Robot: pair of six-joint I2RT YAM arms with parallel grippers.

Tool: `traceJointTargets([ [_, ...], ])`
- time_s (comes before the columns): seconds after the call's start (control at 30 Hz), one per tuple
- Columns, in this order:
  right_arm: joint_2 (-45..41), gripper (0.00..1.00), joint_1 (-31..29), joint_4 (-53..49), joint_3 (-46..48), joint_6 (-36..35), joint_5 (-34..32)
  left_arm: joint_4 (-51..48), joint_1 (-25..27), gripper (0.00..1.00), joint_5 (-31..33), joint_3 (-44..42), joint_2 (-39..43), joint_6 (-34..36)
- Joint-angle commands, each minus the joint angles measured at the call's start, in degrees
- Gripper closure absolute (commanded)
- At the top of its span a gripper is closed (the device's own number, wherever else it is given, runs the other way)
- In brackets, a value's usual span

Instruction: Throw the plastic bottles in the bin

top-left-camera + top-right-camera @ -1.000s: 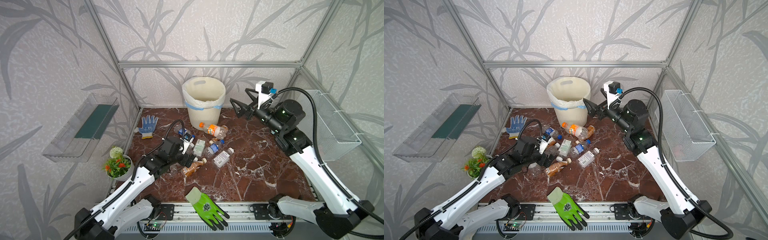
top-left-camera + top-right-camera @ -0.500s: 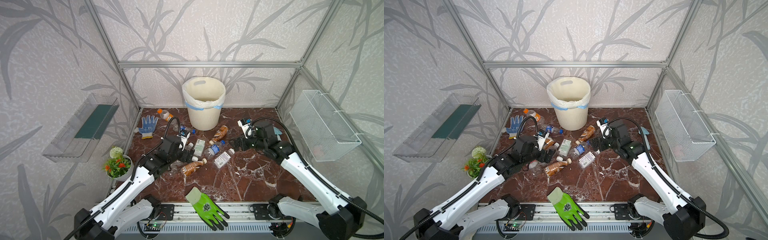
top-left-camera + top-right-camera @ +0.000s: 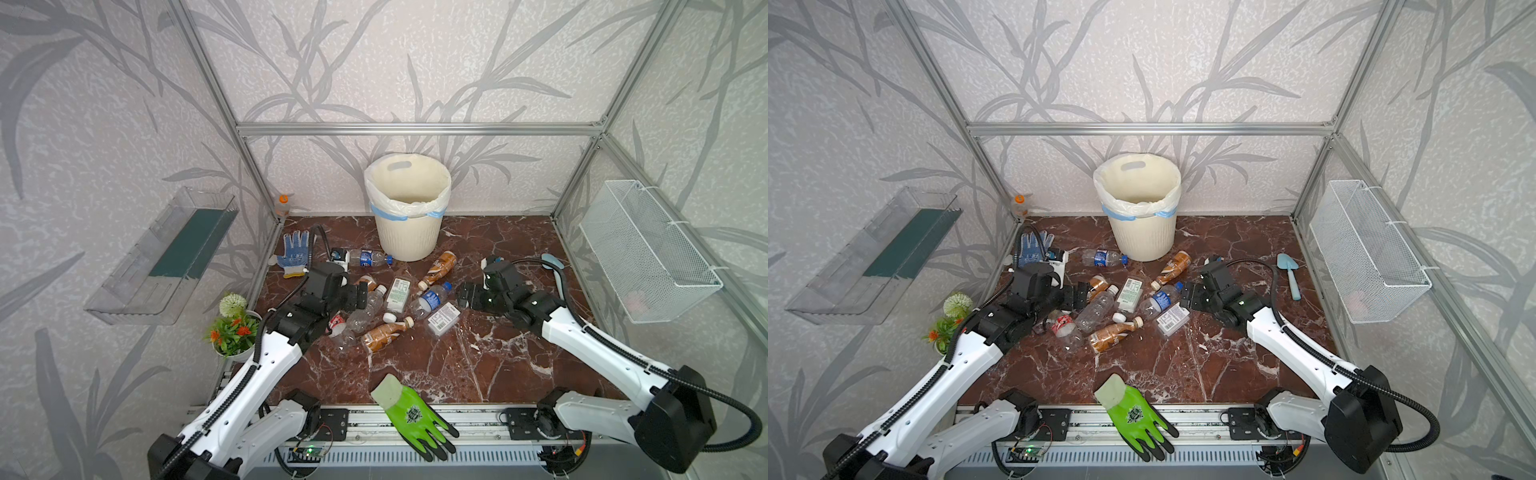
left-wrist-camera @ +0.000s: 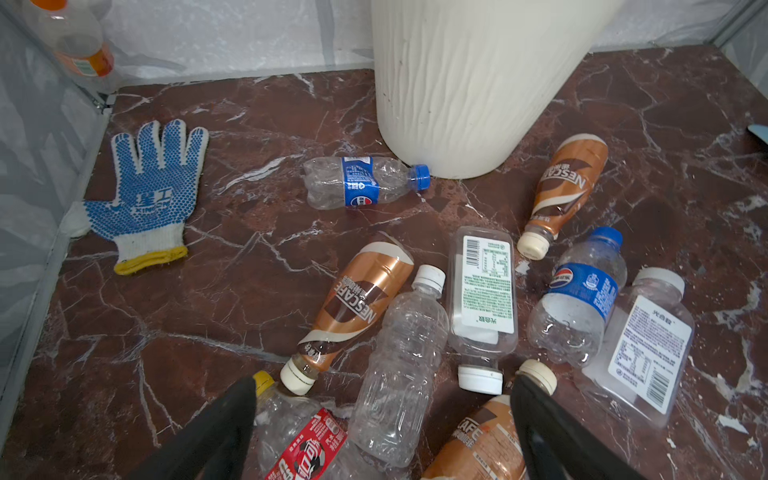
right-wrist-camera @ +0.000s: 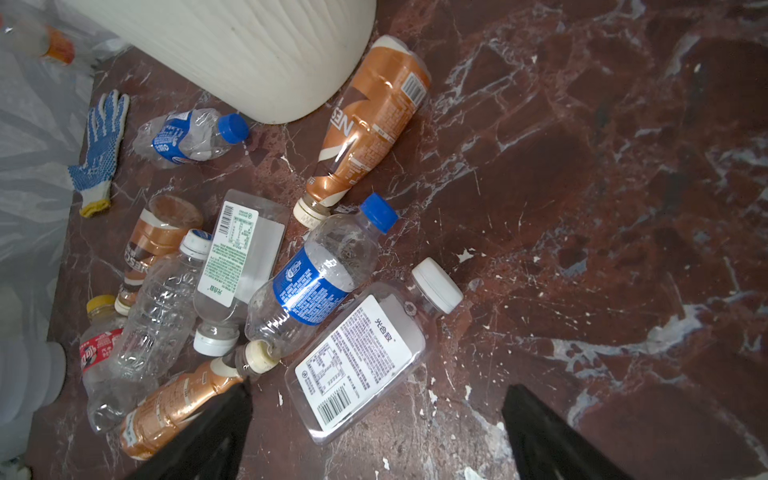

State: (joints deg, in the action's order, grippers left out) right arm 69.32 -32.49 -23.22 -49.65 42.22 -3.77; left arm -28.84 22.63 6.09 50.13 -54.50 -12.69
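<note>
The cream ribbed bin (image 3: 407, 237) (image 3: 1140, 241) stands at the back. Several plastic bottles lie on the marble floor in front of it, and a blue-labelled one (image 3: 368, 257) (image 4: 357, 183) touches its base. My left gripper (image 3: 360, 294) (image 4: 382, 384) hangs open and low over a clear bottle (image 4: 403, 353), with a red-labelled bottle (image 4: 307, 449) and a brown bottle (image 4: 482, 440) by its fingers. My right gripper (image 3: 464, 297) (image 5: 378, 390) is open, low beside a flat white-labelled bottle (image 5: 357, 353) (image 3: 444, 318). An orange-capped bottle (image 3: 282, 205) stands upright in the back left corner.
A blue-dotted glove (image 3: 293, 253) lies at the back left and a green glove (image 3: 411, 413) at the front edge. A small blue trowel (image 3: 1289, 270) lies at the right. A wire-mesh basket (image 3: 648, 249) hangs on the right wall, a clear tray (image 3: 166, 253) on the left. A flower pot (image 3: 235, 328) stands by the left arm.
My right arm has come down from beside the bin's rim to low by the bottles. The orange-capped bottle has gone from in front of the bin to the back left corner.
</note>
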Motion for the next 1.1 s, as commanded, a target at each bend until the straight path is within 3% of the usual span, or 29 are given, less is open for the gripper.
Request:
traceJointTargets([
  [0.0, 1.68, 0.04, -1.2, 1.38, 0.7, 10.41, -3.97, 0.02, -1.9, 0.05, -0.01, 1.74, -0.03, -3.93],
  [0.3, 10.12, 0.01, -2.15, -0.11, -2.11, 17.25, -1.63, 1.78, -4.13, 0.05, -1.33, 3.13, -3.5, -7.44],
  [1.07, 24.4, 0.0, -2.75, 2.75, -6.78, 20.8, 1.21, 1.82, -7.64, 0.05, -1.57, 3.32, -5.62, -7.53],
])
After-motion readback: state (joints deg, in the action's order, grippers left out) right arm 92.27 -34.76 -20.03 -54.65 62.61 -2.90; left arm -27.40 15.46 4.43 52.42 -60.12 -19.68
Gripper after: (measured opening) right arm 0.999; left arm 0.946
